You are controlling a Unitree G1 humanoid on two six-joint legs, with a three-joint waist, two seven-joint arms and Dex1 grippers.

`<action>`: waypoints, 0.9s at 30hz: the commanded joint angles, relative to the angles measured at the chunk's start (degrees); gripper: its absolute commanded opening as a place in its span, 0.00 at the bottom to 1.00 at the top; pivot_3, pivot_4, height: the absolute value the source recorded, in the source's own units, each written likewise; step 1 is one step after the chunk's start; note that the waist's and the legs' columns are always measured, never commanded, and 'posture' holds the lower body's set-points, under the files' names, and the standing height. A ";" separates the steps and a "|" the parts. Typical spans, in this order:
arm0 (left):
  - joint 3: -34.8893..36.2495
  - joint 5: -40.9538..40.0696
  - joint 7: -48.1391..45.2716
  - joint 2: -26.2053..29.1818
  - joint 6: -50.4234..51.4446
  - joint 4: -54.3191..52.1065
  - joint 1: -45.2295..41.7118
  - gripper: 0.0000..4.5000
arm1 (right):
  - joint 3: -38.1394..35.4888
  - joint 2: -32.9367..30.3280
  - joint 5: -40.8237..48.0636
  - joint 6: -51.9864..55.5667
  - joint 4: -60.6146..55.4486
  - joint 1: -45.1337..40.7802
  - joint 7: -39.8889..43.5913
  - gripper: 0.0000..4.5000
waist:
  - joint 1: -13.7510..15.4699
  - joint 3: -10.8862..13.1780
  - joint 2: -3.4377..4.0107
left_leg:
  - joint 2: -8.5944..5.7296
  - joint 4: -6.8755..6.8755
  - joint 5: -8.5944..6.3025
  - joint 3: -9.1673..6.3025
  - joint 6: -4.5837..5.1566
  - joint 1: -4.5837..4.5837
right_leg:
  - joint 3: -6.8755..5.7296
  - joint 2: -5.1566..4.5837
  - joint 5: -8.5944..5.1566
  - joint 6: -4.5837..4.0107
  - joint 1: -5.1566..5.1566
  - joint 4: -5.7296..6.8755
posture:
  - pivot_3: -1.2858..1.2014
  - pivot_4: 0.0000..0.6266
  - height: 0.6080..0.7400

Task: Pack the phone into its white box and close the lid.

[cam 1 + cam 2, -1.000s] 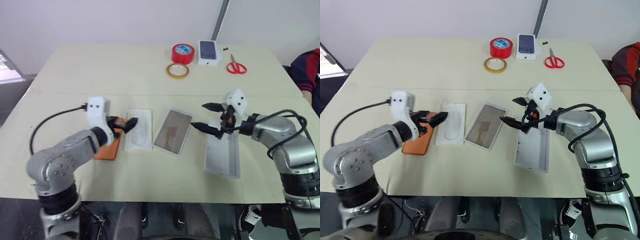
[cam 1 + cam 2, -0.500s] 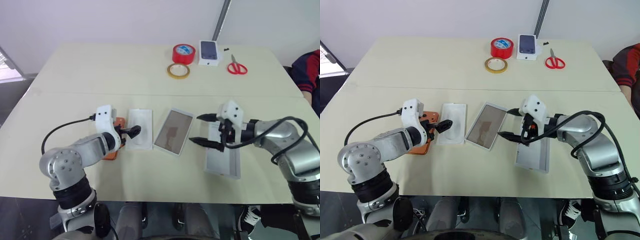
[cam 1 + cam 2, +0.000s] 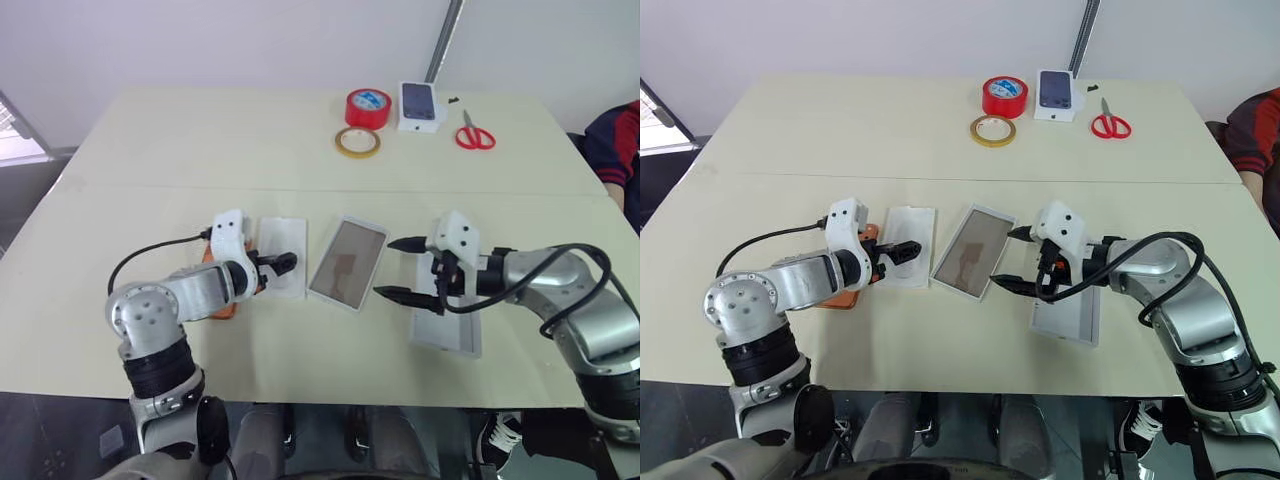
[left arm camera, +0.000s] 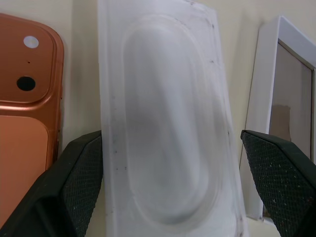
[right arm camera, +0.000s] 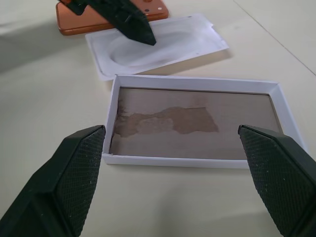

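Orange phone (image 4: pixel 24 98) lies at centre left beside the insert (image 3: pixel 281 257); the left gripper (image 3: pixel 283 263) and right gripper (image 3: pixel 400 268) gape wide, empty, flanking the white box (image 3: pixel 348 263).

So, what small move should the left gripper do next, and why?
Probably it should close its fingers on the white insert, which they already straddle. The left gripper is open and hovers over the insert, while the phone lies just beside it, untouched. The white box is empty and the right gripper waits open near it.
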 commanded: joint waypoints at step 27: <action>12.39 1.11 -5.73 5.86 0.52 2.01 -6.63 0.01 | 23.48 6.79 -3.43 22.11 -4.63 -15.05 -10.32 1.00 | -0.12 0.03 -0.07 | 0.00 0.00 -0.01 0.00 0.00 -0.13 | -0.10 -0.11 0.01 -0.01 -0.12 -0.01 | 0.52 0.24 1.00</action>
